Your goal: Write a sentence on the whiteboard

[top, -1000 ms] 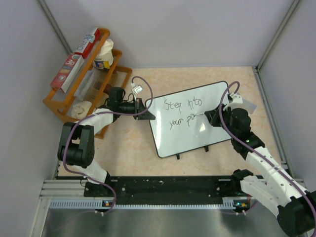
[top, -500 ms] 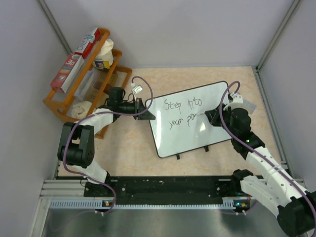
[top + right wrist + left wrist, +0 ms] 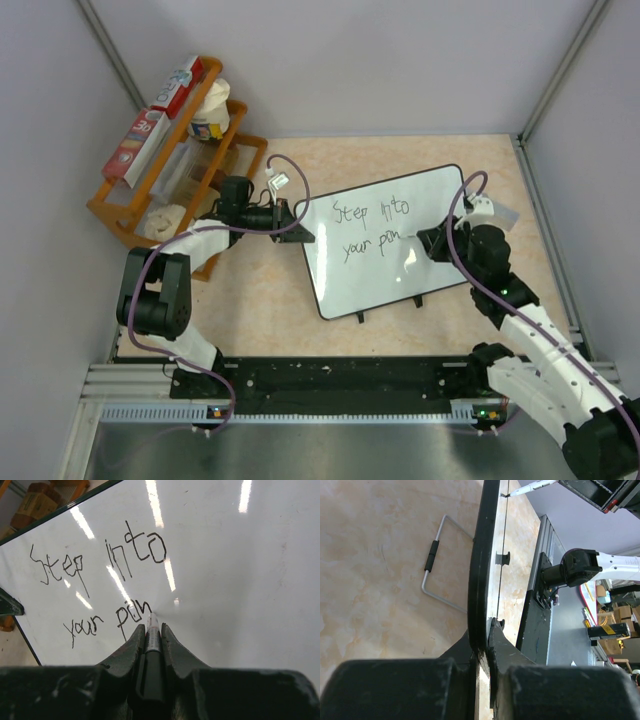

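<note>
While the left claw (image 3: 482,642) pinches the 9 o'clock edge of the whiteboard (image 3: 430,215) at mid-table (image 3: 260,300), the right claw (image 3: 151,632) is closed tight on a marker (image 3: 153,621). Its tip meets the sentence (image 3: 370,228) at the unfinished "power". The next strokes probably call for light contact, running toward 3 o'clock.
</note>
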Robot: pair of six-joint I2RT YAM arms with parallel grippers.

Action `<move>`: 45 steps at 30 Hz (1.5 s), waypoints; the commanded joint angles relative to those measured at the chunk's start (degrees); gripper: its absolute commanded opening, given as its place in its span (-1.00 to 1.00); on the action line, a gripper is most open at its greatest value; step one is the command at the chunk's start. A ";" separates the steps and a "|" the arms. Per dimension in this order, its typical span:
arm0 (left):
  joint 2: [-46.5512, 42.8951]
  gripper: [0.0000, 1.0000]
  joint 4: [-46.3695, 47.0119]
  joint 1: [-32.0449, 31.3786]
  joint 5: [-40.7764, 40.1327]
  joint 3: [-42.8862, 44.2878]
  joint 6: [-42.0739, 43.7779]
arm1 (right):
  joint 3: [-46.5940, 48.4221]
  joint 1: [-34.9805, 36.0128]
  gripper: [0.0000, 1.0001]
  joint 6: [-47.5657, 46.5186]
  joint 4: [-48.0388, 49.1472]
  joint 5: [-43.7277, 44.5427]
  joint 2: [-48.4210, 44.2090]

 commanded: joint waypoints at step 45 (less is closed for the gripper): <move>2.00 -1.00 -2.12 -2.64 -9.57 -1.96 13.70 | 4.46 -1.35 -1.00 1.16 1.97 0.30 -2.12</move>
